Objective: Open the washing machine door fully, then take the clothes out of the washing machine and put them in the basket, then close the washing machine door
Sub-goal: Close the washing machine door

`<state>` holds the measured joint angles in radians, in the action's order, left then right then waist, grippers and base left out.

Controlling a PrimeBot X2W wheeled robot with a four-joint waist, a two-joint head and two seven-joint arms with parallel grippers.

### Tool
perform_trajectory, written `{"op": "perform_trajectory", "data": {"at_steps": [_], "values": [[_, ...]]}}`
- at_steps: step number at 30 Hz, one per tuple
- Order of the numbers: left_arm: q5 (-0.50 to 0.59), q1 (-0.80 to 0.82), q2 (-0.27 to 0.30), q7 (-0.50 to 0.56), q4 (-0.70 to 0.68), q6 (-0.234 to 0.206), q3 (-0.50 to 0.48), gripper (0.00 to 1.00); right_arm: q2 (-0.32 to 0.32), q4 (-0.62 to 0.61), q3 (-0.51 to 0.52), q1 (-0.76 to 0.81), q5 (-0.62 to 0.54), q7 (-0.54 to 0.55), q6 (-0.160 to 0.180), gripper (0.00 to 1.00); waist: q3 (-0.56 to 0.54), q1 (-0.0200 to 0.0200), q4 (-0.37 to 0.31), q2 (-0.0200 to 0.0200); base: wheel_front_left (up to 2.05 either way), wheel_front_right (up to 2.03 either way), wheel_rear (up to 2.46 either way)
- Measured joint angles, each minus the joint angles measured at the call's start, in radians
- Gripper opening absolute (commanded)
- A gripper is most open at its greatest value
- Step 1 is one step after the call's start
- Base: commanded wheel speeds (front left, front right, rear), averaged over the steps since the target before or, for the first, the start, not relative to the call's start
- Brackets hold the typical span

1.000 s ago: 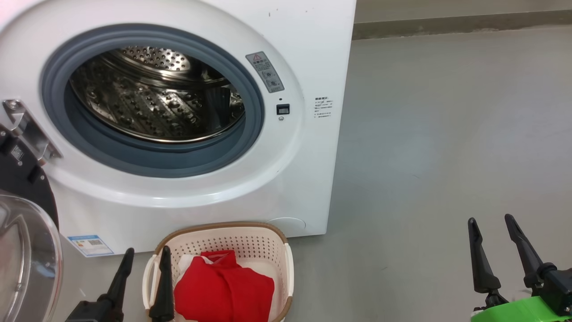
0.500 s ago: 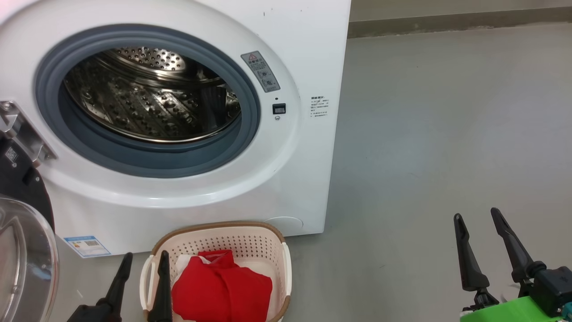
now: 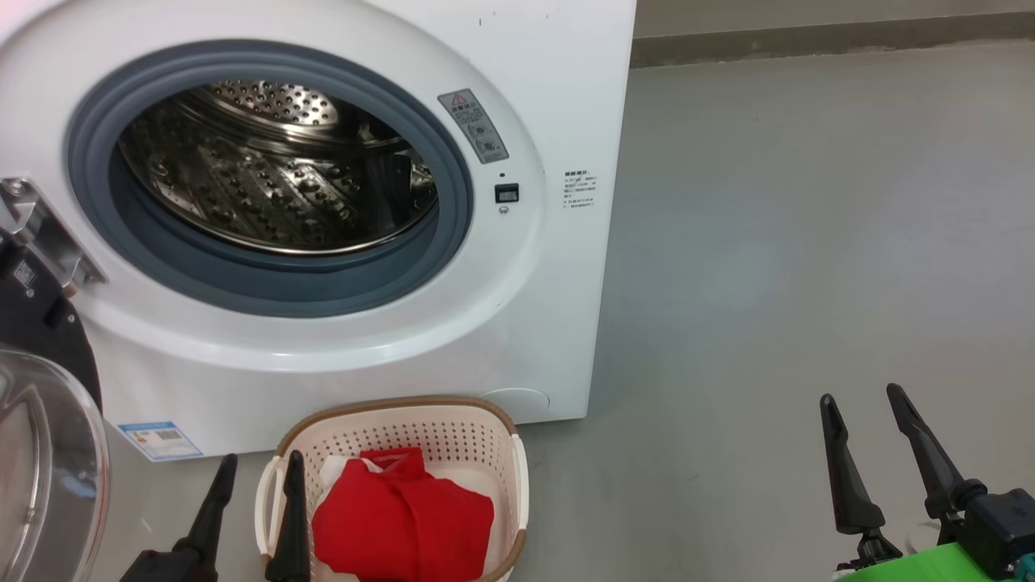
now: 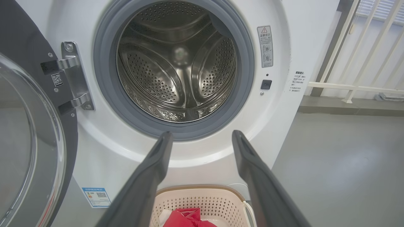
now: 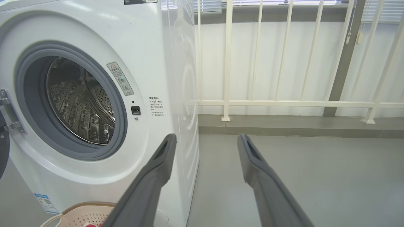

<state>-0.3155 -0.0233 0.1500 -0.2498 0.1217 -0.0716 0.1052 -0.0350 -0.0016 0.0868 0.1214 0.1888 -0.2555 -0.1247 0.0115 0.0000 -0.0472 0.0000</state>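
Left gripper [image 3: 263, 457] and right gripper [image 3: 861, 394] hang spread wide, empty; the clothes [image 3: 404, 517] lie in the basket [image 3: 396, 405] before the washing machine [image 3: 550, 81], whose drum [image 3: 275, 186] looks bare, so only closing the washing machine door [image 3: 48, 453] seems left

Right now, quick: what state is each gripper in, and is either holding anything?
Dark two-fingered left gripper: open, holding nothing.
Dark two-fingered right gripper: open, holding nothing.

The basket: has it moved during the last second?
No. The basket keeps its place below the front of the washing machine; only the camera shifted slightly.
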Motion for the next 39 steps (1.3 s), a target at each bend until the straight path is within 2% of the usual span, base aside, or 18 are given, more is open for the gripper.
{"op": "perform_trajectory", "data": {"at_steps": [18, 39], "values": [[0.000, 0.000, 0.005, 0.000, -0.011, 0.000, 0.006, 1.00, 0.000, 0.007, -0.003, 0.000, 0.003, 0.000, 0.000, 1.00, 0.028, 0.0000, 0.004, 0.0000, -1.37, 1.36, 0.01], [0.016, 0.001, 0.007, 0.000, -0.055, -0.017, 0.025, 1.00, 0.000, 0.010, -0.004, -0.002, 0.004, 0.000, 0.000, 1.00, 0.020, 0.0000, 0.025, 0.0000, -0.07, 0.07, 0.00]]}}
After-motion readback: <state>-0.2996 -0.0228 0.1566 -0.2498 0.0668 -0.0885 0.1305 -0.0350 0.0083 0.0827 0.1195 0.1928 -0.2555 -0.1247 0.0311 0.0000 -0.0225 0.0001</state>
